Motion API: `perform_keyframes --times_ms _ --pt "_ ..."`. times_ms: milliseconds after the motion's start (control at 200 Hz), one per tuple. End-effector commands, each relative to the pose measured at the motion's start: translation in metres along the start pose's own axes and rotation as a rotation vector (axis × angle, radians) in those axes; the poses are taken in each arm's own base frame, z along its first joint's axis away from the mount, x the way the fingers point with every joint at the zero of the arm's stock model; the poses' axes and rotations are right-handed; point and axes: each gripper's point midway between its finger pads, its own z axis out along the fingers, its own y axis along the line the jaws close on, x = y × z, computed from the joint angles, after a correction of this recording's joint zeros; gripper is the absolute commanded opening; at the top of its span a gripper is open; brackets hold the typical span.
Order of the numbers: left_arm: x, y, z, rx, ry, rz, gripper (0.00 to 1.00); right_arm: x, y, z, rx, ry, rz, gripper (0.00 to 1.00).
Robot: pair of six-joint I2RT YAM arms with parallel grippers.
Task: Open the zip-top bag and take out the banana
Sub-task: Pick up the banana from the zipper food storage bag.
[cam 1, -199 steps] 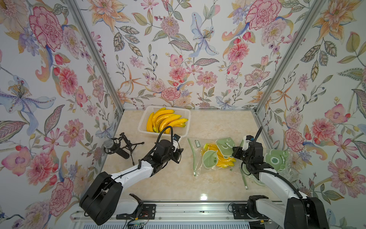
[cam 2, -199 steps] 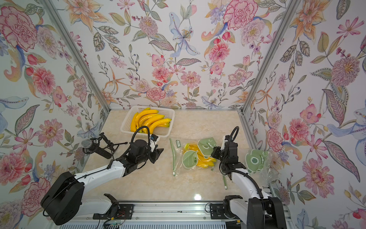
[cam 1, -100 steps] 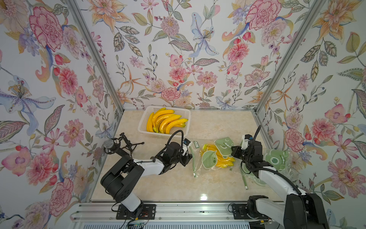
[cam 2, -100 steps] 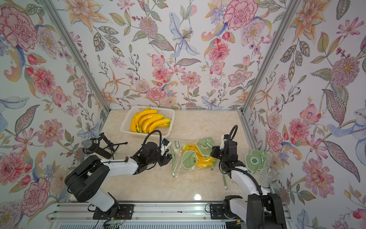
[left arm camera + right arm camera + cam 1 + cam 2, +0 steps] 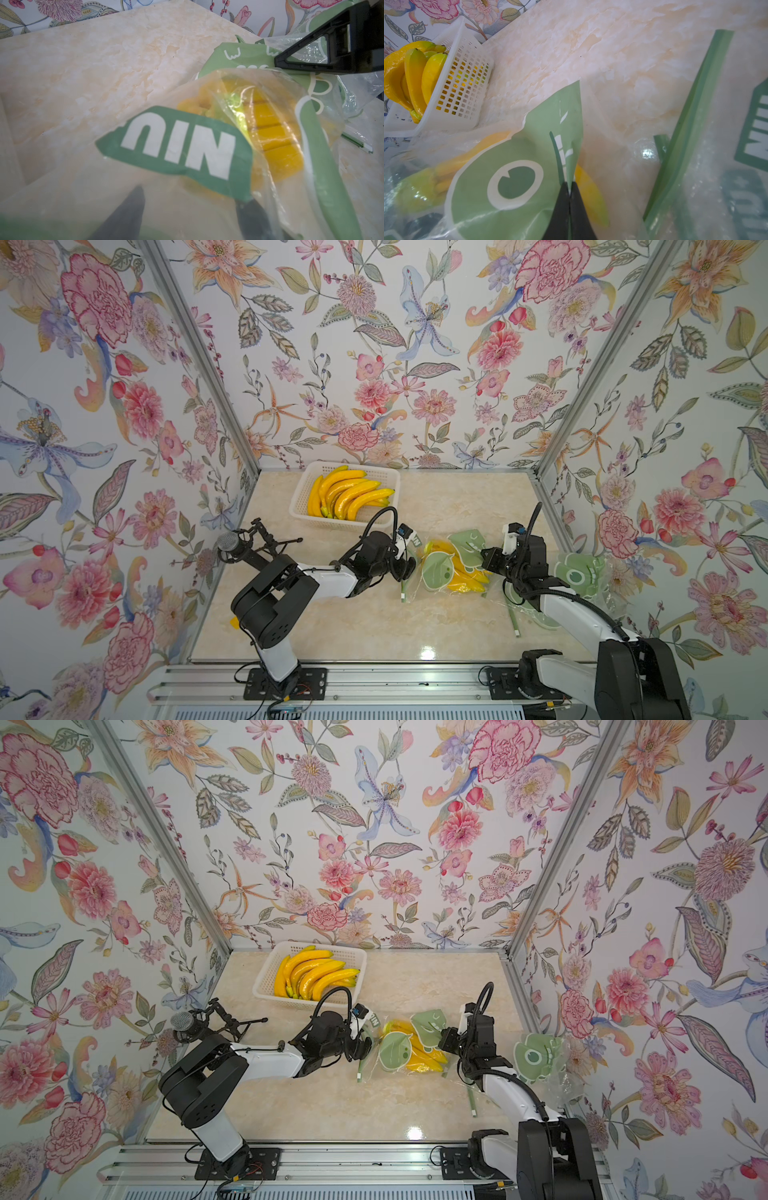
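Zip-top bag [image 5: 436, 570] lay on the table [image 5: 374, 622], banana [image 5: 463, 578] inside, its film pinched by your right gripper [image 5: 569, 193]. Your left gripper [image 5: 193, 195] stood spread at the zipper end. Opening step, I judged; next, you needed the mouth parted.

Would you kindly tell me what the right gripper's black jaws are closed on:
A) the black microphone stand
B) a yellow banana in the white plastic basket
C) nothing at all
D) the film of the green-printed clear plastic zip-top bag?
D: in the right wrist view the right gripper has its jaws pressed together on a raised fold of the green-printed clear plastic zip-top bag.
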Motion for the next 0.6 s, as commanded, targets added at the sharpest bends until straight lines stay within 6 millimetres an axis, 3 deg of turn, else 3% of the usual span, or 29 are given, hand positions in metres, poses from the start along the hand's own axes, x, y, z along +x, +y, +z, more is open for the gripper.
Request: perform_keyframes --times_ms 0,240,595 --pt "-0.004 0.004 0.012 -0.031 0.0 -0.014 0.72 -0.003 0.009 0.001 -0.032 -0.004 -0.019 0.0" --pt "-0.011 0.017 0.028 -0.086 -0.022 -0.05 0.69 0.001 0.012 0.004 -0.041 0.007 -0.024 0.0" --pt "-0.015 0.016 0.052 -0.052 -0.042 -0.104 0.43 0.006 0.013 0.006 -0.042 0.011 -0.029 0.0"
